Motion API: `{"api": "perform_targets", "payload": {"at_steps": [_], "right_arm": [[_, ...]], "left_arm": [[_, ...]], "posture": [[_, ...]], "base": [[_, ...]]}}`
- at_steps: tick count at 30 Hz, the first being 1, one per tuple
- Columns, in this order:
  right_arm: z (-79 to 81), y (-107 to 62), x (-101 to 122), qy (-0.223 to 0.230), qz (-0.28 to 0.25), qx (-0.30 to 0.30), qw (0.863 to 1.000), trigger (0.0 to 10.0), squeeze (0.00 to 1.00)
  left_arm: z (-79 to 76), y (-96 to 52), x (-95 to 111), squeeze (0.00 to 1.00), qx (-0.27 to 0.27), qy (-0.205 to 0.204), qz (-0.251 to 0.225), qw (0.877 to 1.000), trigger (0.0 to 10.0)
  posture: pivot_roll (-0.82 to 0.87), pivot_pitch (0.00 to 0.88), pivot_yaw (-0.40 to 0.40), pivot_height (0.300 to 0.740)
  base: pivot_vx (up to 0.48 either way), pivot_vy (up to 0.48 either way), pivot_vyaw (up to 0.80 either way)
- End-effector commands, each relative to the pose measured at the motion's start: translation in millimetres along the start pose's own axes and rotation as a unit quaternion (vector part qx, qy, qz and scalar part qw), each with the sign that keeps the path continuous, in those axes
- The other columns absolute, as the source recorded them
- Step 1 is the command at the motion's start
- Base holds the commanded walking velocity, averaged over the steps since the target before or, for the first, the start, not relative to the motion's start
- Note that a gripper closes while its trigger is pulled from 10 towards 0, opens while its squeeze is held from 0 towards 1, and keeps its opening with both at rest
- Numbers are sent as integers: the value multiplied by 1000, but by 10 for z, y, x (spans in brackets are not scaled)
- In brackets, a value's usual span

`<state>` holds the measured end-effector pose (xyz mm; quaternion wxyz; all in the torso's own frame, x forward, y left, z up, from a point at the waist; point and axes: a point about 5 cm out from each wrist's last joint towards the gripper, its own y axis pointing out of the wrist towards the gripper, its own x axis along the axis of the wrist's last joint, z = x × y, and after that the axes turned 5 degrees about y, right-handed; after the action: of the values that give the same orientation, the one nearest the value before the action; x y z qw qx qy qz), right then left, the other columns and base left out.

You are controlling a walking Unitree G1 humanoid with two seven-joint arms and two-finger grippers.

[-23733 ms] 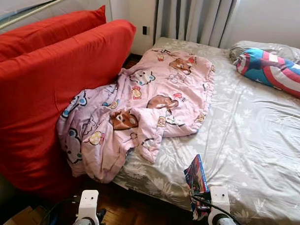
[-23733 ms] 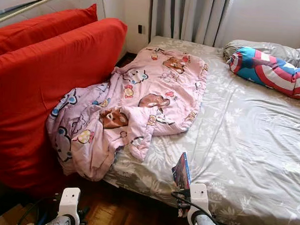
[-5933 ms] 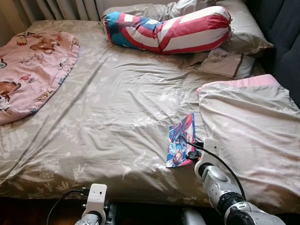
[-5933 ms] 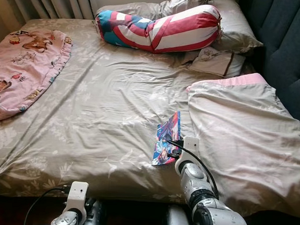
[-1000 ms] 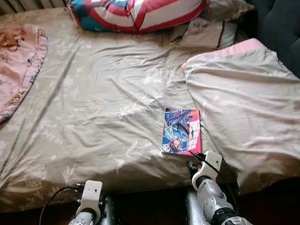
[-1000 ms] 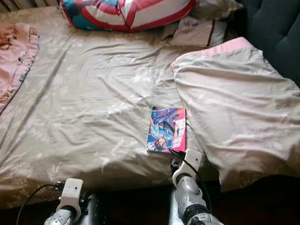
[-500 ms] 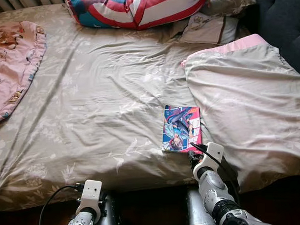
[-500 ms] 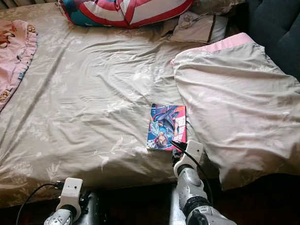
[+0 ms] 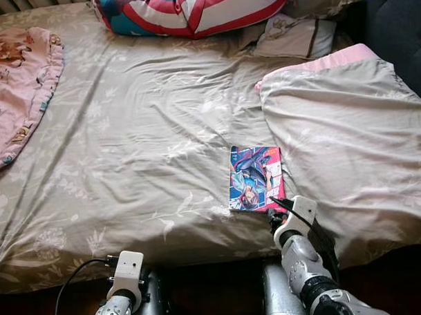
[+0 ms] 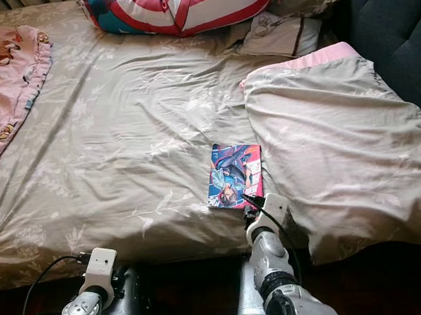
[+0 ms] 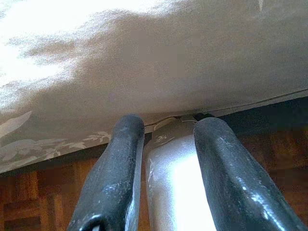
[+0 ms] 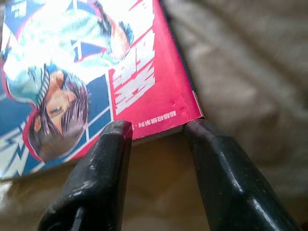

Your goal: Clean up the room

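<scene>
A colourful comic book (image 9: 255, 178) lies flat, cover up, on the beige flowered bed sheet (image 9: 142, 141), close to the bed's near edge. My right gripper (image 12: 154, 127) is open at the book's near edge. The red corner of the book (image 12: 96, 62) lies just between the tips of the two black fingers (image 12: 103, 159). From the head, the right wrist (image 9: 300, 214) reaches up over the mattress edge to the book. My left gripper (image 11: 163, 125) hangs open low beside the bed, below the mattress edge.
A red, white and blue striped bolster (image 9: 188, 8) and a small pillow (image 9: 298, 36) lie at the far side of the bed. A beige quilt with a pink edge (image 9: 343, 134) covers the right side. A pink cartoon blanket (image 9: 19, 88) lies at the left. A dark headboard (image 9: 405, 33) stands at the right, above wooden floor (image 11: 29, 192).
Seconds ago the book stood on edge in my right gripper; now it lies flat and the fingers are apart. Over the last second the view has shifted slightly; the book has stayed put.
</scene>
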<state>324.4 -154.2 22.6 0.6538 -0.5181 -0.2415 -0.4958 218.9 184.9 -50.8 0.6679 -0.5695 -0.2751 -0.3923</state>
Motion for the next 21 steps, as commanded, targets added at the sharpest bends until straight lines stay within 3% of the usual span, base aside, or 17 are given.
{"api": "perform_targets", "payload": {"at_steps": [1, 21], "right_arm": [[7, 5, 17, -1, -3, -2, 1000, 10000, 0], [18, 22, 103, -46, -13, 15, 999, 10000, 0]], "left_arm": [[-202, -599, -1041, 0, -49, 13, 211, 976, 10000], [-224, -527, -962, 0, -55, 14, 203, 977, 10000]], "posture": [[133, 283, 61, 560], [113, 235, 44, 560]], "base": [[0, 0, 0], [0, 0, 0]]}}
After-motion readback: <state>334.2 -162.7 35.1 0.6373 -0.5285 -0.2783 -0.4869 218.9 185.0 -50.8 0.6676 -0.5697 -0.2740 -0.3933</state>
